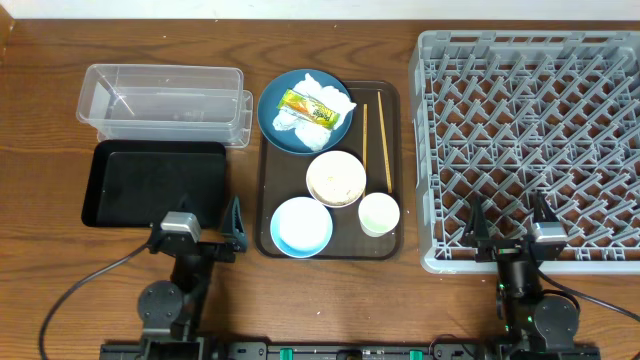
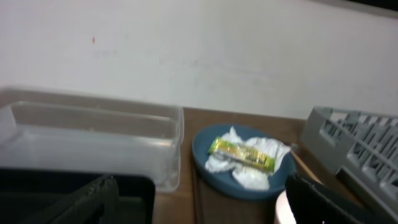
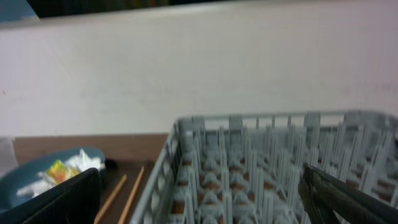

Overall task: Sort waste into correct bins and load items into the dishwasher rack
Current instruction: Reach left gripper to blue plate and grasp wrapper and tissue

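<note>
A dark blue plate [image 1: 275, 118] on the brown serving tray [image 1: 392, 100] holds crumpled white tissue [image 1: 325, 97] and a yellow-green wrapper [image 1: 306, 107]; the plate [image 2: 217, 177] and wrapper [image 2: 241, 154] also show in the left wrist view. Two chopsticks [image 1: 375, 145], a cream bowl [image 1: 336, 178], a light blue bowl [image 1: 301, 226] and a white cup [image 1: 379, 213] lie on the same tray. I cannot make out loose food scraps. My left gripper [image 1: 200, 238] [image 2: 199, 208] is open and empty at the black tray's near edge. My right gripper [image 1: 510, 225] [image 3: 205, 205] is open and empty over the near edge of the grey rack [image 1: 530, 140].
The clear tub [image 1: 160, 100] stands at the back left with the black tray [image 1: 150, 185] in front of it. The rack [image 3: 261, 168] fills the right side and holds nothing. Bare wood lies between the black tray and the serving tray.
</note>
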`<control>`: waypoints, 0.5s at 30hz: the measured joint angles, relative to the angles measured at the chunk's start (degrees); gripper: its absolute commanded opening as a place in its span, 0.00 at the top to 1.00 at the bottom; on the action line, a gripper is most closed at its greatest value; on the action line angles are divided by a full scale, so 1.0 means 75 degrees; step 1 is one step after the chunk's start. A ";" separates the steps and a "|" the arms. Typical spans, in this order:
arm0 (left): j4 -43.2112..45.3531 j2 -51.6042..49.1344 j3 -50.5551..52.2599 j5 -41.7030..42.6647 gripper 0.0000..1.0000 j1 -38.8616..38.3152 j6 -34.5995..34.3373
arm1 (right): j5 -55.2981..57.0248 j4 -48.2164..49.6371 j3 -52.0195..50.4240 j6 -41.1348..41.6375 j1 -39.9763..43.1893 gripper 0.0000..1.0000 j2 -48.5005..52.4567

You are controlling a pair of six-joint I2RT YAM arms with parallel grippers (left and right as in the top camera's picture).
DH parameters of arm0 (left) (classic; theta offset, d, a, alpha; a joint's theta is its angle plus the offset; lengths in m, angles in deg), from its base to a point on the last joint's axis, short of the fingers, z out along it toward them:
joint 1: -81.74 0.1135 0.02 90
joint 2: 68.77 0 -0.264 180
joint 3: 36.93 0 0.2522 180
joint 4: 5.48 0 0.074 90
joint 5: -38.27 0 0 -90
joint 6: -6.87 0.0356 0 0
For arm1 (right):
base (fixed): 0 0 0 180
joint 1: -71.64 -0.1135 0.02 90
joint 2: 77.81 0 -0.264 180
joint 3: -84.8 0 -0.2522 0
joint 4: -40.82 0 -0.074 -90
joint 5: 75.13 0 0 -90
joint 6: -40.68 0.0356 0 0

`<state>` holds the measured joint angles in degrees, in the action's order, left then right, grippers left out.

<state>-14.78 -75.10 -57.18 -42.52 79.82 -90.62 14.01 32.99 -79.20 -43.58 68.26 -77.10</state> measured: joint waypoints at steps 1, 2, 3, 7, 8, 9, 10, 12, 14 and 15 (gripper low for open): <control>-0.0003 -0.0251 -0.0248 0.0055 0.11 0.0000 0.0003 | -0.0017 -0.0009 0.0119 -0.0032 0.0000 0.01 0.0003; -0.0003 -0.0580 -0.0551 0.0154 0.11 0.0000 0.0003 | -0.0044 -0.0006 0.0265 -0.0073 0.0000 0.01 0.0003; 0.0012 -0.0848 -0.0787 0.0239 0.11 0.0000 0.0003 | -0.0064 -0.0009 0.0388 -0.0114 0.0000 0.01 0.0006; -0.0006 -0.2221 -0.1932 0.0662 0.11 0.0000 0.0003 | -0.0102 -0.0262 0.1142 -0.0431 0.0000 0.01 0.0227; -0.0055 -0.2661 -0.2291 0.0793 0.11 0.0000 0.0003 | -0.0122 -0.0367 0.1349 -0.0519 0.0000 0.01 0.0353; -0.0114 -0.2975 -0.2565 0.0895 0.11 0.0000 0.0003 | -0.0143 -0.0481 0.1504 -0.0586 0.0000 0.01 0.0475; -0.0239 -0.3334 -0.2873 0.1000 0.11 0.0000 0.0003 | -0.0198 -0.0606 0.1714 -0.0688 0.0000 0.01 0.0664; -0.0498 -0.4150 -0.3587 0.1247 0.11 -0.0015 0.0015 | -0.0376 -0.0848 0.2110 -0.0866 0.0000 0.01 0.1075; -0.0825 -0.4832 -0.4217 0.1413 0.11 -0.0073 0.0090 | -0.0577 -0.1174 0.2544 -0.1005 0.0000 0.01 0.1574; -0.1145 -0.5289 -0.4651 0.1495 0.11 -0.0157 0.0210 | -0.0697 -0.1402 0.2876 -0.1061 0.0000 0.01 0.1953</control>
<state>-23.37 -114.77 -92.06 -31.31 78.64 -89.04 8.79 22.48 -57.63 -51.54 68.26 -62.46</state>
